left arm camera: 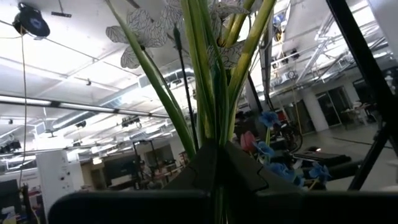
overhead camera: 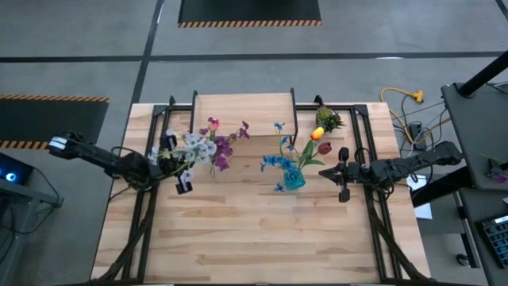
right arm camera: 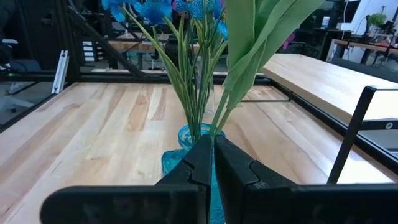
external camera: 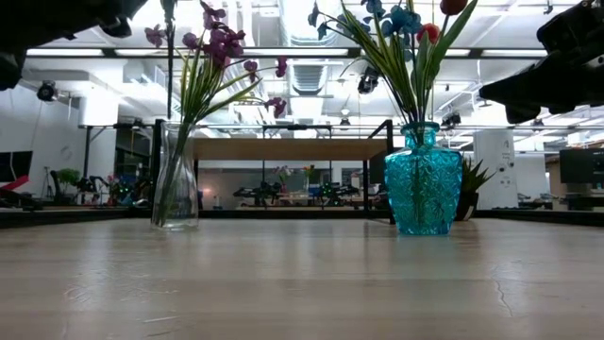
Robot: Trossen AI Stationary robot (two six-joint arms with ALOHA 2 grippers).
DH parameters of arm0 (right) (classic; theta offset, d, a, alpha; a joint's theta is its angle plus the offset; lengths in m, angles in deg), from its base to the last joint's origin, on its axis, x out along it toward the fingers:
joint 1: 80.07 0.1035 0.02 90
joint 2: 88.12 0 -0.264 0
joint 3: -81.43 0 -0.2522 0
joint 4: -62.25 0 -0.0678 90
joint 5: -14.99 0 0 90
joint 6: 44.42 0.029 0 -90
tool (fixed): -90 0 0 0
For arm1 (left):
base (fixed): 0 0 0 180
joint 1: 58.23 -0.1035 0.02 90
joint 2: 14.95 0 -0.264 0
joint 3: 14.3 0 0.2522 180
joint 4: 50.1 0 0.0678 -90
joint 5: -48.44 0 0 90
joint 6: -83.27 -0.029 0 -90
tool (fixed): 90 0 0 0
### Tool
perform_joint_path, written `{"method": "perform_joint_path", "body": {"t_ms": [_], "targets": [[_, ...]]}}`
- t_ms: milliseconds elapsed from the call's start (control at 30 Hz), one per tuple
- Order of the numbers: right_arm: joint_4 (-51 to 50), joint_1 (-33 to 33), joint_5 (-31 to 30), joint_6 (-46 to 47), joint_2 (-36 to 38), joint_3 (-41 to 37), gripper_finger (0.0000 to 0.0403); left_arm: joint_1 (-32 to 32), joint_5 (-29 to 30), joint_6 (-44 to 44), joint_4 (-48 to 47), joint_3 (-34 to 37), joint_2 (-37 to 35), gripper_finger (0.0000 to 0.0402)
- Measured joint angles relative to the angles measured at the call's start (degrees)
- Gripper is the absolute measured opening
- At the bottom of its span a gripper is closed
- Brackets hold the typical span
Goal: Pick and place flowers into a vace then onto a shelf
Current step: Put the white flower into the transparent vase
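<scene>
Nearest the low camera, the pale plank wooden counter (external camera: 302,283) is lying bare up to two vases. At about ten o'clock from the counter's middle, a tall clear glass vase (external camera: 176,179) is standing upright, holding long green-stemmed flowers with purple and pink blooms (overhead camera: 208,147). At about two o'clock, a squat turquoise cut-glass vase (external camera: 423,179) is standing upright, carrying green-stemmed flowers with blue, orange and dark red blooms (overhead camera: 298,151).

The left pincer (overhead camera: 181,168) is hovering over the clear vase from nine o'clock, its dark fingers (left arm camera: 205,168) pressed together at the green stems of white flowers; whether they are pinching a stem cannot be told. The right pincer (overhead camera: 343,173) is reaching in from three o'clock, just beside the turquoise vase, its fingers (right arm camera: 202,165) sitting together with nothing visibly caught between them.

Farther back, at twelve o'clock, the low light-wood shelf on thin black metal legs (overhead camera: 244,105) is standing behind both vases, with a short green spiky sprig (overhead camera: 328,119) beside its right end.
</scene>
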Motion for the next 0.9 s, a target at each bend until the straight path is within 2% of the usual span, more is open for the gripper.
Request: {"method": "perform_joint_path", "body": {"t_ms": [333, 700, 900], "targets": [[0.1, 0.0, 0.0, 0.4, 0.0, 0.0, 0.0008, -1.9, 1.6, -1.5, 2.9, 0.4, 2.2, 0.0000], [2.1, 0.0, -0.1, -0.9, 0.0, 0.0, 0.0008, -2.6, 3.3, 3.5, 10.0, 5.8, 2.2, 0.0000], [3.2, 0.0, -0.1, -1.3, 0.0, 0.0, 0.0008, -3.9, 4.5, 4.8, 10.1, 5.8, 4.2, 0.0000]]}}
